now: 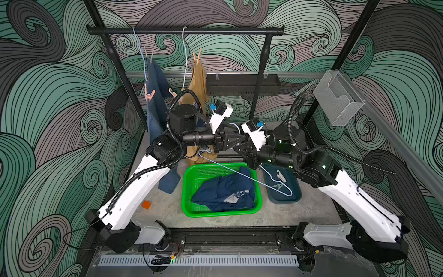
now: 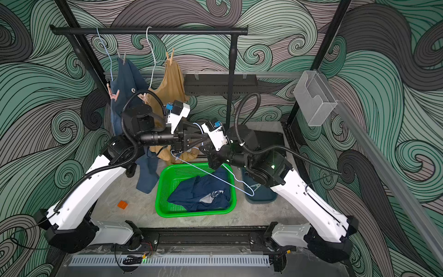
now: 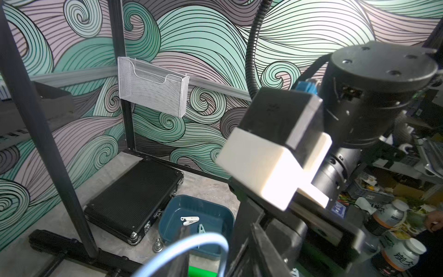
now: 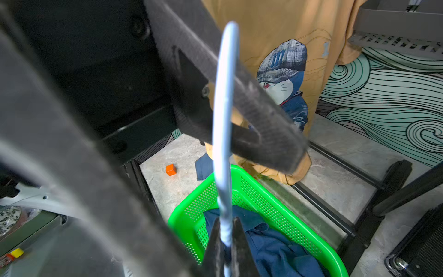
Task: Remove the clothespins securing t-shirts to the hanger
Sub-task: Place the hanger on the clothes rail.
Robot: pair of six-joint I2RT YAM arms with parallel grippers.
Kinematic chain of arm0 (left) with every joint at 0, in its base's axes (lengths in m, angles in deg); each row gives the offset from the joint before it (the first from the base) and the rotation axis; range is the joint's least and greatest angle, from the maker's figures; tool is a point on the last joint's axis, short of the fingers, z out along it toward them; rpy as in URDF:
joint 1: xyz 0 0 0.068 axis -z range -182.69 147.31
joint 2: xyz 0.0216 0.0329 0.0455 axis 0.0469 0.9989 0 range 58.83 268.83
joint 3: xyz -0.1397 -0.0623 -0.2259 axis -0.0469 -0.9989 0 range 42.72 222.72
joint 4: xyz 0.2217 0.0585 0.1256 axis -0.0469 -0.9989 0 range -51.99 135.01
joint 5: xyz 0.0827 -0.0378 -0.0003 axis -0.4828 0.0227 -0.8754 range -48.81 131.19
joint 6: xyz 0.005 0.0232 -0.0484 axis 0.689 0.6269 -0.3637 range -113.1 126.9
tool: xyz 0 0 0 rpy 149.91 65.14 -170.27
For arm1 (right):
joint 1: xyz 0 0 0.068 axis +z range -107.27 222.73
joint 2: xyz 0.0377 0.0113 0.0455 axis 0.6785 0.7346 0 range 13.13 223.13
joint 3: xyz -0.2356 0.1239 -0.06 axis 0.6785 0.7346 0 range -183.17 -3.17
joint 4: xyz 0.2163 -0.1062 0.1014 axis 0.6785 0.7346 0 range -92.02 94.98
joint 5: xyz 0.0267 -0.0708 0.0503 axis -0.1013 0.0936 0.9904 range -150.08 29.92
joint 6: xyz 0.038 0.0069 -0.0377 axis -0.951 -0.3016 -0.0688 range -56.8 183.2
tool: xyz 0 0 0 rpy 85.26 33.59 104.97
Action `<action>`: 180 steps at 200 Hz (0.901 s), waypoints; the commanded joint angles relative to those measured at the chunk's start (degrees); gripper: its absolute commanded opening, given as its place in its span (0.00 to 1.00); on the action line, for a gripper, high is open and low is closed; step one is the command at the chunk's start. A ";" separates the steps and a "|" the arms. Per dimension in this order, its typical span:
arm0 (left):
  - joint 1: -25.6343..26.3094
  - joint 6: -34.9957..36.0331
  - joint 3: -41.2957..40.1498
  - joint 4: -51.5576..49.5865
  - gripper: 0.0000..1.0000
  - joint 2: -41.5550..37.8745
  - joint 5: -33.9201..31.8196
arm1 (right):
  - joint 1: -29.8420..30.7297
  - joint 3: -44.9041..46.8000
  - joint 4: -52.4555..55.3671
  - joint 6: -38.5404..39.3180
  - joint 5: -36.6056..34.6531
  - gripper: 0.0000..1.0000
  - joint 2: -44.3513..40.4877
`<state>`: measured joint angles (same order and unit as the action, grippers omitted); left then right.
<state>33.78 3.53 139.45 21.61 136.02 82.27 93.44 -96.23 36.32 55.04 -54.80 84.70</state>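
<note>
We see 2 robot arms meeting tip to tip over the table, with a bare pale blue wire hanger (image 4: 224, 108) between them. The right gripper (image 4: 226, 224) is clenched on the wire. The left gripper (image 1: 242, 139) has its jaws apart around the hook, so we judge this a brief hold by the right arm while the left regrips. The hanger's frame slants down across the green basket (image 1: 184, 191), where the navy t-shirt (image 1: 224, 191) lies, toward the teal tray (image 1: 291, 181) holding 2 loose clothespins (image 3: 189, 219). On the rail (image 1: 184, 30) behind, the blue t-shirt (image 1: 155, 100) and mustard t-shirt (image 1: 197, 81) hang pegged, with a pink clothespin (image 1: 149, 94) and a tan clothespin (image 1: 197, 58) showing. Room is tight: the mustard cloth sits just behind the left wrist, and the rack post (image 1: 260, 79) is near the right. Bare table lies in front of the basket.
</note>
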 commanded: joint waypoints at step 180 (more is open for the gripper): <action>-5.97 -1.71 -14.26 2.95 0.68 -19.93 -19.74 | -11.27 -59.84 -7.28 15.73 -21.37 0.00 39.28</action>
<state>28.25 2.26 125.62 24.28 118.18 65.61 83.32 -143.72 31.03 66.38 -73.71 116.26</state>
